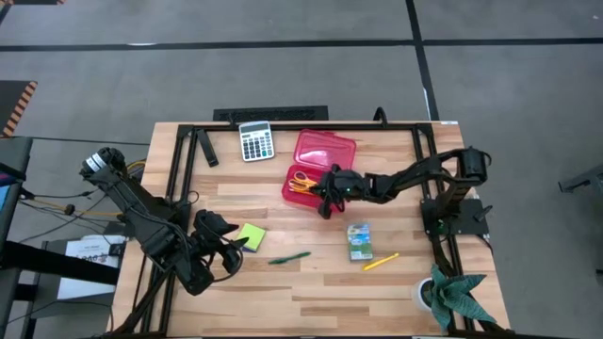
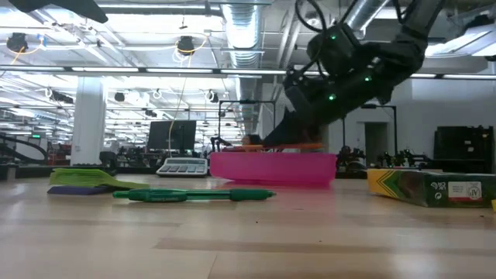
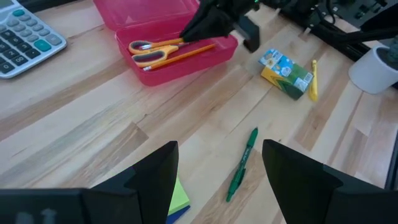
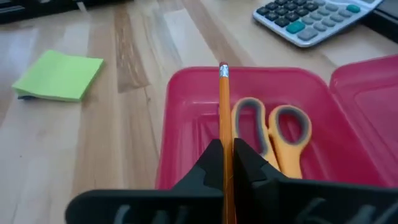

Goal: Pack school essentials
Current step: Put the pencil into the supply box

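The red translucent case (image 1: pixel 325 151) lies open on the table's far middle, and the yellow-handled scissors (image 4: pixel 273 134) lie in its base. My right gripper (image 1: pixel 327 200) hangs over that base, shut on an orange pencil (image 4: pixel 224 106). My left gripper (image 1: pixel 226 250) is open near the left edge, beside the lime-green sticky-note pad (image 1: pixel 250 235). The dark green pen (image 1: pixel 289 257), the green-blue carton (image 1: pixel 359 241) and a yellow pen or marker lie flat on the wood. My right gripper pinches the orange pencil's shaft (image 4: pixel 224 140) between its two fingers (image 4: pixel 211 163), with the pencil running forward along them. The eraser end (image 4: pixel 223 70) points away over the case's base. In the low view the pencil (image 2: pixel 298 146) is level just above the case rim; whether it rests there, I cannot tell.
A grey-white calculator (image 1: pixel 255 141) sits at the far edge, left of the case. A white pot with a plant (image 1: pixel 443 294) stands at the near right corner. Black frame rails run along the table's left and right edges. Bare wood lies in the near middle.
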Controlling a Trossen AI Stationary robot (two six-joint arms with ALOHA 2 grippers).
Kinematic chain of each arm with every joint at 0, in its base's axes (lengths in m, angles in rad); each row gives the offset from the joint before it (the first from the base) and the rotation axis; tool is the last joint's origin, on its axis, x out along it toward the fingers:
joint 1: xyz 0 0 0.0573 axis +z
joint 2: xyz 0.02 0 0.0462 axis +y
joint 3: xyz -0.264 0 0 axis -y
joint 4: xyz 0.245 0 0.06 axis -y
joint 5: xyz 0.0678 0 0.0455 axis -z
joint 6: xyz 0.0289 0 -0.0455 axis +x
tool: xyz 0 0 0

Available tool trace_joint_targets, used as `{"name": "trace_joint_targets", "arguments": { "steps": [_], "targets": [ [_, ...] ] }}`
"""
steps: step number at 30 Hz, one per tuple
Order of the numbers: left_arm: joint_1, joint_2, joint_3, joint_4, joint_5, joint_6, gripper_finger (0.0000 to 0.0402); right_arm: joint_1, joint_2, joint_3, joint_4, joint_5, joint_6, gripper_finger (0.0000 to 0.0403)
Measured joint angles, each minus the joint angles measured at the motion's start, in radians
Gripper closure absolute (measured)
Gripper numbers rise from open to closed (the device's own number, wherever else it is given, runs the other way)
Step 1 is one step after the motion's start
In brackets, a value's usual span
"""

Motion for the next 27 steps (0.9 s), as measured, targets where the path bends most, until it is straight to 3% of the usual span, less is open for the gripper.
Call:
{"name": "trace_joint_targets", "arguments": {
  "steps": [10,27],
  "targets": [
    [0.0,0.0,0.0,-0.012,0.0,0.0,0.0173,0.003,0.112,0.003,0.103,-0.084,0.05,0.0391],
    [0.0,0.0,0.0,-0.014,-0.001,0.0,0.0173,0.007,0.113,0.008,0.097,-0.084,0.064,0.0356]
  ]
}}
